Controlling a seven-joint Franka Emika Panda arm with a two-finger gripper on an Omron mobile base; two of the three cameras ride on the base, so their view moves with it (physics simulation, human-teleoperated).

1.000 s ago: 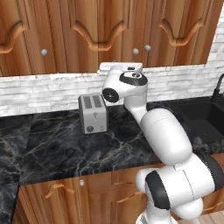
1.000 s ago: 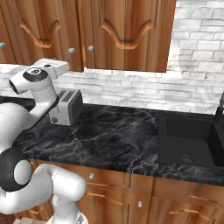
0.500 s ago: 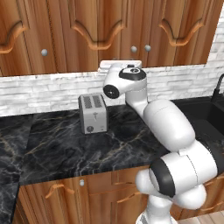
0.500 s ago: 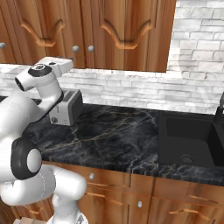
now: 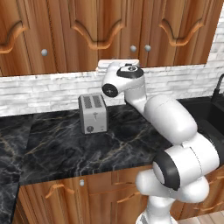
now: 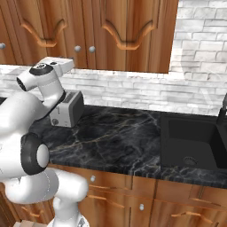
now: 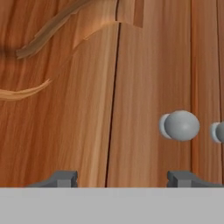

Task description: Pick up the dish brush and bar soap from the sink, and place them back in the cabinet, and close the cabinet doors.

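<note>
The jaws [image 7: 123, 178] were seen spread open and empty, held close against the closed cabinet doors [image 7: 65, 109], with a round knob [image 7: 180, 125] just above the right fingertip [image 7: 183, 178] and the sink [image 6: 195, 142] far off.

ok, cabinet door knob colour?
Silver-grey knob on reddish-brown cabinet doors; clearest in hand view.

The toaster [image 5: 92, 113] is standing on the counter [image 5: 65, 144] against the back wall, directly below the cabinet doors [image 5: 94, 33]. The sink [image 6: 195, 141] is lying well to the toaster's right, set in the same counter. The drawers [image 5: 83, 199] are sitting beneath the counter, in front of the toaster.
</note>
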